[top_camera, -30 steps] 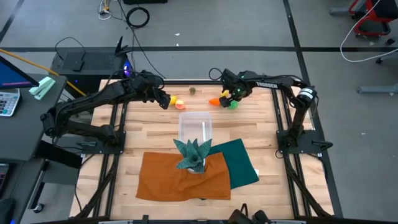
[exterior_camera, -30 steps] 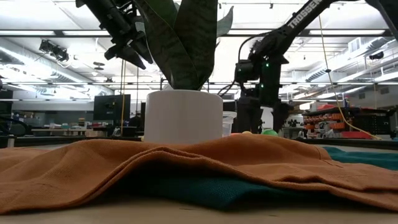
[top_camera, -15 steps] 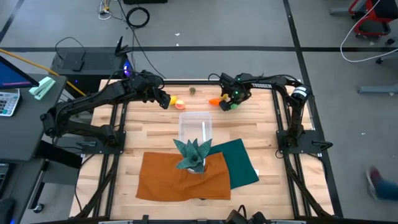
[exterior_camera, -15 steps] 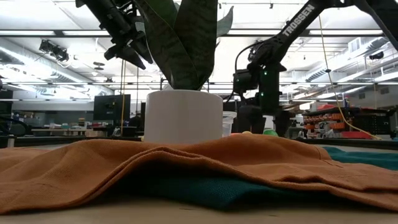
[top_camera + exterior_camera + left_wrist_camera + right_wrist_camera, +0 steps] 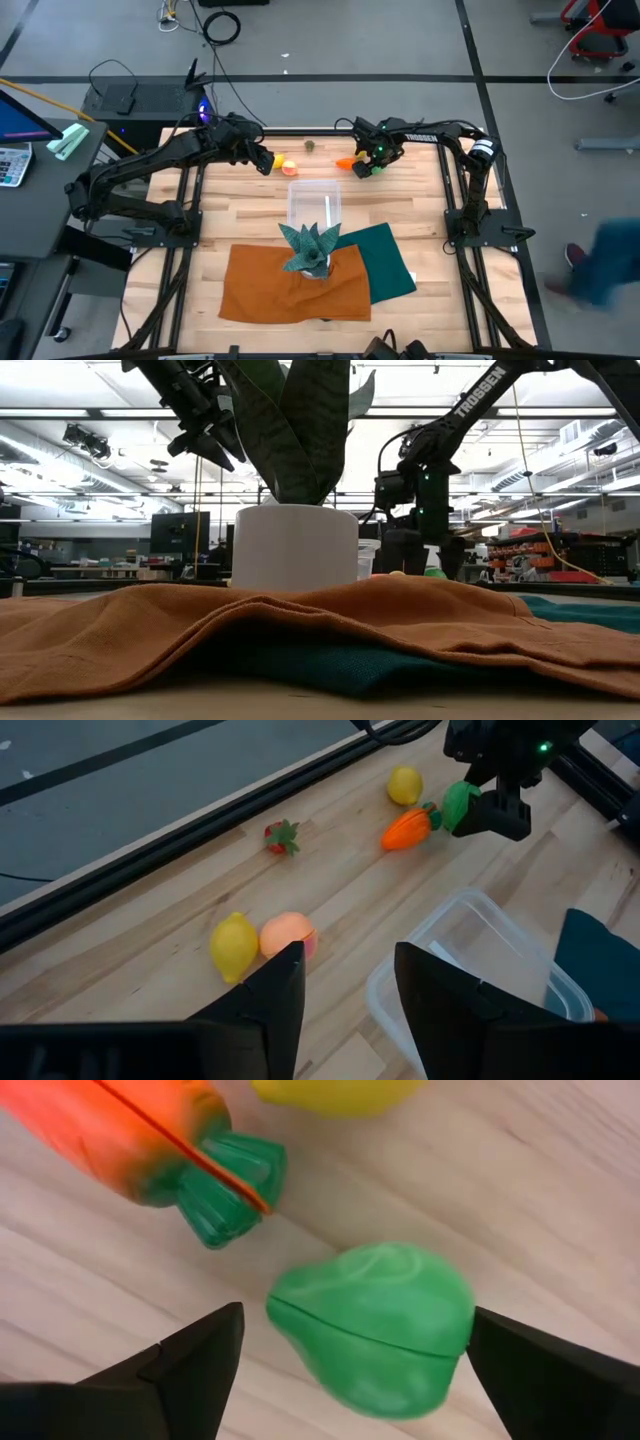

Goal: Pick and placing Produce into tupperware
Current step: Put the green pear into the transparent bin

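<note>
Right tool (image 5: pixel 340 1370) spread wide, straddling green fruit (image 5: pixel 375 1325), no contact; left tool (image 5: pixel 345 995) parted, empty.

Green fruit (image 5: pixel 375 1325), carrot (image 5: pixel 140 1135), two lemons (image 5: pixel 234 944), peach (image 5: pixel 287 933), strawberry (image 5: pixel 281 836) lie loose on tabletop (image 5: pixel 150 910); tupperware (image 5: pixel 480 960) empty.

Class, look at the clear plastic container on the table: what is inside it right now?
No produce shows inside the clear container: bare plastic in the left wrist view. From above, the teal plant covers its near end, so that part stays unseen.
</note>
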Robot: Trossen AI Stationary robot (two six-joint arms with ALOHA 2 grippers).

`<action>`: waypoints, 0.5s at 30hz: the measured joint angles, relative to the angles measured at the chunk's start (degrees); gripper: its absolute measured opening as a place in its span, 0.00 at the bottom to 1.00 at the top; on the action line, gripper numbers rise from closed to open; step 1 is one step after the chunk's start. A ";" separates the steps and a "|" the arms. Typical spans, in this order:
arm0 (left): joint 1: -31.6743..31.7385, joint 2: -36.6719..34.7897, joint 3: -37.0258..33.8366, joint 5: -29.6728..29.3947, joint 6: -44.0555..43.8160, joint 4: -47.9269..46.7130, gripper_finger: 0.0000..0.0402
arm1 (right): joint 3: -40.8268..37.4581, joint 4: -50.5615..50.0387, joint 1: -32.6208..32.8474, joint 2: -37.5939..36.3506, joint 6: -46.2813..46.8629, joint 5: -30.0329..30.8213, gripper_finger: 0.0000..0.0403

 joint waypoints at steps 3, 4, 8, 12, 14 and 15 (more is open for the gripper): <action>0.00 0.00 0.00 0.00 -0.04 0.00 0.41 | 0.00 0.10 -0.02 0.00 0.00 0.00 0.80; 0.00 0.00 0.00 0.00 -0.21 0.00 0.41 | 0.00 0.22 0.00 0.00 0.14 0.00 0.79; 0.00 0.00 0.00 0.00 -0.35 0.00 0.41 | 0.00 0.29 -0.01 0.00 0.28 0.00 0.76; 0.00 0.00 0.00 0.00 -0.34 0.00 0.41 | 0.00 0.35 0.00 0.00 0.31 0.00 0.74; 0.00 0.00 0.00 0.00 -0.33 0.00 0.41 | 0.00 0.35 0.00 0.00 0.33 0.00 0.72; 0.00 0.00 0.00 0.00 -0.33 0.00 0.41 | 0.00 0.35 -0.01 0.00 0.35 0.00 0.72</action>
